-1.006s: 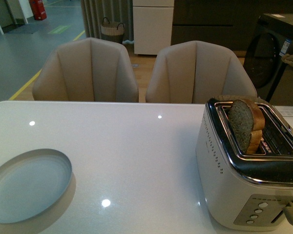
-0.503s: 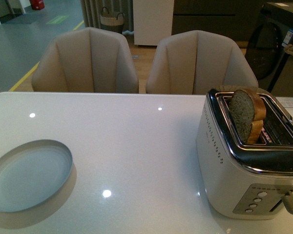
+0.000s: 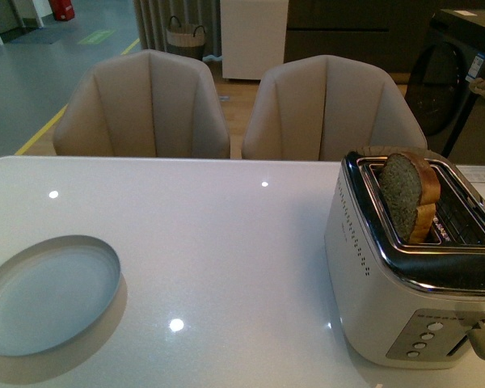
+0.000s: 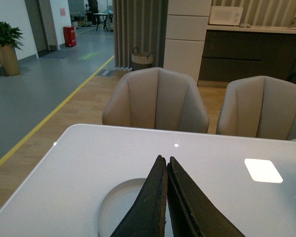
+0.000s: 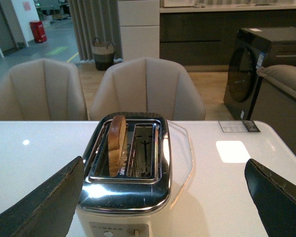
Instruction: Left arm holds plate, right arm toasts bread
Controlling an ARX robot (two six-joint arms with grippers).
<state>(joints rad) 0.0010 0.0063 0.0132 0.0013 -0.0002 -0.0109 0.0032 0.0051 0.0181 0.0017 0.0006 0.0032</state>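
The left gripper (image 4: 166, 165) is seen from its own wrist camera with both dark jaws just starting to open, a slight gap between their tips, holding nothing. Just beyond and beneath those tips the plate (image 4: 119, 205) is laid flat on the white table (image 4: 227, 163), untouched by the jaws. The right gripper (image 5: 163, 197) is spread wide, released, one dark finger at each lower corner of its wrist view, and nothing is held between them.

Straight ahead of that open claw the toaster (image 5: 126, 197) is parked, and the bread (image 5: 117, 144) is stood upright in one of the two slots, its top poking above the chrome; the neighbouring slot is left bare.

From the front camera neither arm is caught. The plate (image 3: 48, 295) is placed at about eight o'clock on the table (image 3: 226, 234), the toaster (image 3: 416, 275) at about four o'clock, well apart from it. The bread (image 3: 408, 196) is shown in the slot nearer the table's middle. Two beige chairs (image 3: 141, 105) are tucked in at twelve o'clock behind the far edge.
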